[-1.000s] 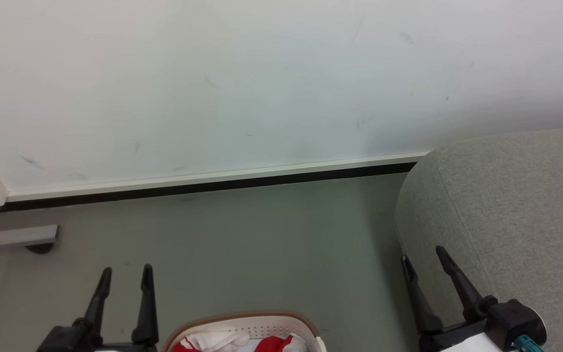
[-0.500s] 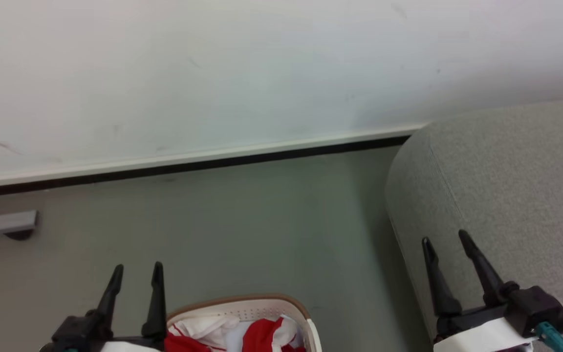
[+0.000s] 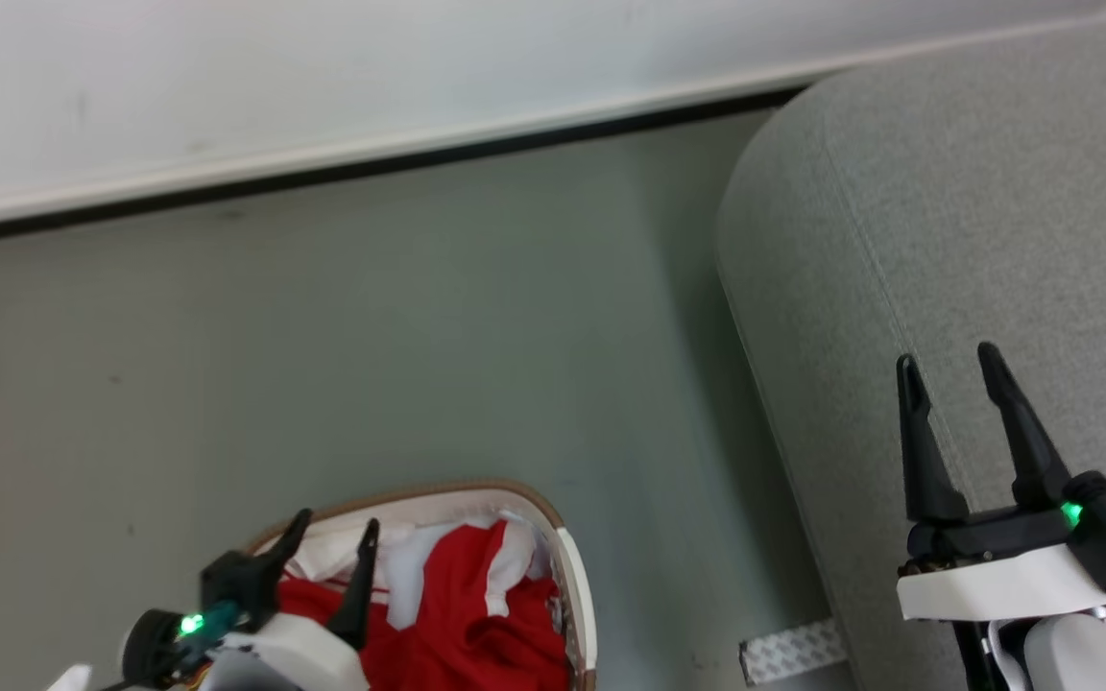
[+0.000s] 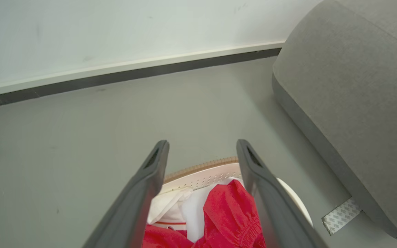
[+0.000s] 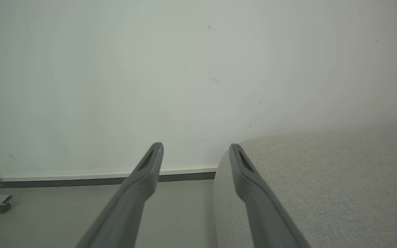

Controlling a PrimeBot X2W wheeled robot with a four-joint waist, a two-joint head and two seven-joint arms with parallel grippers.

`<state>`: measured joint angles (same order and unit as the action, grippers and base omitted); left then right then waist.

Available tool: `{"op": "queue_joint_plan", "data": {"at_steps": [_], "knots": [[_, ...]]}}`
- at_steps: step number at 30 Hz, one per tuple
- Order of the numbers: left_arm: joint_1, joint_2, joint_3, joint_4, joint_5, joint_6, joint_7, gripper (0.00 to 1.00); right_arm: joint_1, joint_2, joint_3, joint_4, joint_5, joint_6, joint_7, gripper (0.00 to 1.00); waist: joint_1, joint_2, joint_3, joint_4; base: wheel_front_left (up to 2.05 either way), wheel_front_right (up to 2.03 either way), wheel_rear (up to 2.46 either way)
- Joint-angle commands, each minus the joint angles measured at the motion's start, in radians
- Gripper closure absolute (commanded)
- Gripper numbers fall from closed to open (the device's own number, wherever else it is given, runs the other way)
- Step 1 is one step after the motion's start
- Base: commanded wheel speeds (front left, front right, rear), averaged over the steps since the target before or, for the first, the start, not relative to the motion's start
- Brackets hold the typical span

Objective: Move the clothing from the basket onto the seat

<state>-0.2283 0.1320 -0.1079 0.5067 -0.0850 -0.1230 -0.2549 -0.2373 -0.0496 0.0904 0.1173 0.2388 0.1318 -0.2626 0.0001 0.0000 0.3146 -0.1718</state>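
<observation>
right pincer [image 3: 947, 355]: black fingers [image 3: 920, 461], white wrist [image 3: 995, 587], green light [image 3: 1071, 513]

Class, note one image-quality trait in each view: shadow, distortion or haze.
Head view: soft shadow on the floor beside the seat. Left wrist view: wide-angle lens enlarges the left gripper; clothing sharp. Right wrist view: wall hazy, washed out.

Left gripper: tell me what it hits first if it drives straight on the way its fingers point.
Probably the floor just past the basket's far rim: the left gripper aims over the clothing, not into it. Depth is unclear, so the rim might come first.
</observation>
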Motion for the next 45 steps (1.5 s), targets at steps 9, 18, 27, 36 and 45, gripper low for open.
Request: {"op": "queue_joint_plan", "data": {"at_steps": [9,18,27,36,45], "knots": [[-0.18,0.075,-0.341,0.161,-0.173,-0.006,0.092,0.0,-0.074,-0.002,-0.025,-0.045,0.021,-0.002,-0.003,0.0,-0.0001,0.0,0.193,-0.056,0.0,0.0,0.0],[-0.325,0.154,-0.531,0.237,-0.336,-0.007,0.209,0.0,-0.124,-0.002,0.011,-0.071,0.058,-0.002,-0.003,0.0,-0.0001,0.0,0.324,-0.113,0.0,0.0,0.0],[-0.472,0.224,-0.71,0.299,-0.436,-0.007,0.359,0.0,-0.156,-0.001,0.06,-0.096,0.098,-0.002,-0.003,0.0,-0.0001,0.0,0.473,-0.165,0.0,0.0,0.0],[-0.588,0.24,-0.828,0.402,-0.505,-0.007,0.432,0.0,-0.194,-0.002,0.086,-0.097,0.123,-0.002,-0.003,0.0,-0.0001,0.0,0.553,-0.187,0.0,0.0,0.0],[-0.574,0.226,-0.923,0.446,-0.598,-0.007,0.401,1.0,-0.189,-0.002,0.096,-0.079,0.128,-0.002,-0.003,0.0,-0.0001,0.0,0.489,-0.197,0.0,0.0,0.0]]}}
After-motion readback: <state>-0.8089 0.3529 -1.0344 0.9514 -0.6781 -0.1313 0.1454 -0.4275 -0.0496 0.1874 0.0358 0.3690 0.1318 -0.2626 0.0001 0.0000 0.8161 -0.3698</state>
